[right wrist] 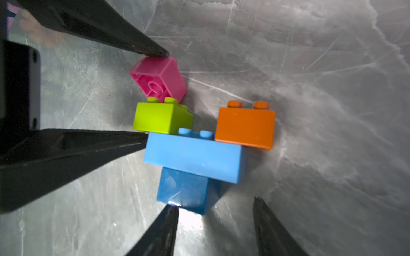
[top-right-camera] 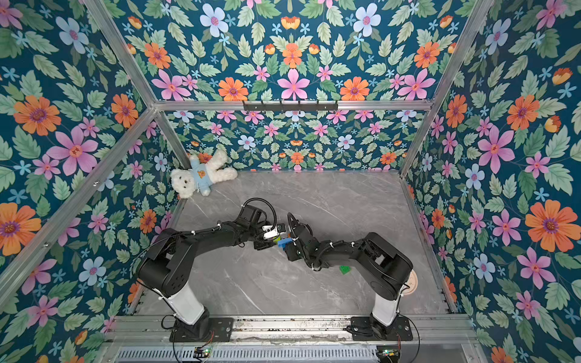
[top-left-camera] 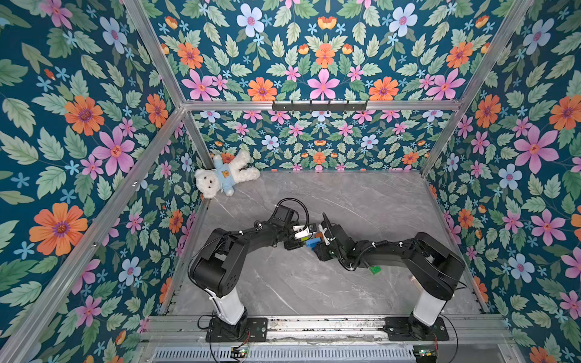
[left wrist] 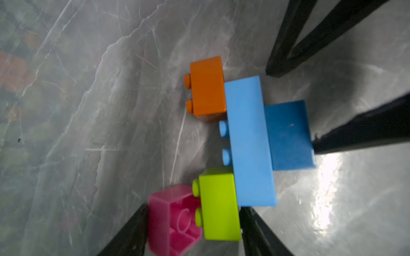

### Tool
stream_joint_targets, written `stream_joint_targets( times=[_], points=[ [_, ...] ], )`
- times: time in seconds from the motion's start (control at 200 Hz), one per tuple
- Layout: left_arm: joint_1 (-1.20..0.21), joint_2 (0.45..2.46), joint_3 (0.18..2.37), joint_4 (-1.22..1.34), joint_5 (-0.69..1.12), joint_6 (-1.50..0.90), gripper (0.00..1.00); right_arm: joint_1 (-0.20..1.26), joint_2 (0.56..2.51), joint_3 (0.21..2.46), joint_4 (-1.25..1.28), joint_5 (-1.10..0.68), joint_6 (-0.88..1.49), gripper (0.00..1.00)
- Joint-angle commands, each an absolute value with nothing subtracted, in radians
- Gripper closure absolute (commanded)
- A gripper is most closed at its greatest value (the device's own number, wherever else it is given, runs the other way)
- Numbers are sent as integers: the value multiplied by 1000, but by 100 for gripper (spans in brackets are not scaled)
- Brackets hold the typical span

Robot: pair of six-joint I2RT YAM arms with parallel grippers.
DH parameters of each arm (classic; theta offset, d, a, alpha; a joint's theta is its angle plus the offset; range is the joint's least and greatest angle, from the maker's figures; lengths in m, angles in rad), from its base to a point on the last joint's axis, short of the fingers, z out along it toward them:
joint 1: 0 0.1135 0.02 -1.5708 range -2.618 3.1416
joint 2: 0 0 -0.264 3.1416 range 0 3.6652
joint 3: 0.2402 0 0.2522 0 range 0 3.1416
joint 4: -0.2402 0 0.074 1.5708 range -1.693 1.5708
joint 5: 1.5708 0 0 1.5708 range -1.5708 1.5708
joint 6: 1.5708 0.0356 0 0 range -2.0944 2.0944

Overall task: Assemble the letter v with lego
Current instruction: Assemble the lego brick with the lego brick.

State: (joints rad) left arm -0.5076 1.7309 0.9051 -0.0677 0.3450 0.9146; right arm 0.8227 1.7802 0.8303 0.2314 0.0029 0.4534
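The lego cluster (top-left-camera: 311, 242) lies on its side on the grey table between both arms. A long light-blue brick (right wrist: 195, 155) carries a dark blue brick (right wrist: 186, 190) under its middle, an orange brick (right wrist: 245, 126) on one end and a lime brick (right wrist: 162, 119) on the other. A pink brick (right wrist: 159, 75) sits tilted against the lime studs, not seated. My left gripper (left wrist: 193, 208) is shut across the pink and lime bricks, one finger on each side. My right gripper (right wrist: 215, 202) stands open, one fingertip (right wrist: 172, 209) touching the dark blue brick's corner.
A loose green brick (top-left-camera: 374, 269) lies on the table under the right arm. A white teddy bear (top-left-camera: 223, 177) lies in the far left corner. A round pinkish disc (top-right-camera: 412, 279) sits by the right wall. Flowered walls enclose the table.
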Motion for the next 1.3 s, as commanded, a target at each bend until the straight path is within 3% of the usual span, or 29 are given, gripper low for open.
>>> stream_joint_targets(
  times=[0.0, 0.335, 0.63, 1.165, 1.295],
  points=[
    [-506, 1731, 910, -72, 359, 933, 36, 821, 1784, 830, 213, 0, 462, 43],
    [-507, 1677, 891, -60, 370, 921, 35, 813, 1793, 835, 208, 0, 465, 43],
    [-507, 1693, 899, -72, 385, 920, 25, 811, 1805, 844, 202, -3, 468, 43],
    [-502, 1752, 939, -83, 365, 910, 27, 810, 1797, 834, 212, -14, 459, 44],
    [-500, 1755, 940, -88, 374, 910, 32, 811, 1796, 833, 215, -15, 459, 44]
  ],
)
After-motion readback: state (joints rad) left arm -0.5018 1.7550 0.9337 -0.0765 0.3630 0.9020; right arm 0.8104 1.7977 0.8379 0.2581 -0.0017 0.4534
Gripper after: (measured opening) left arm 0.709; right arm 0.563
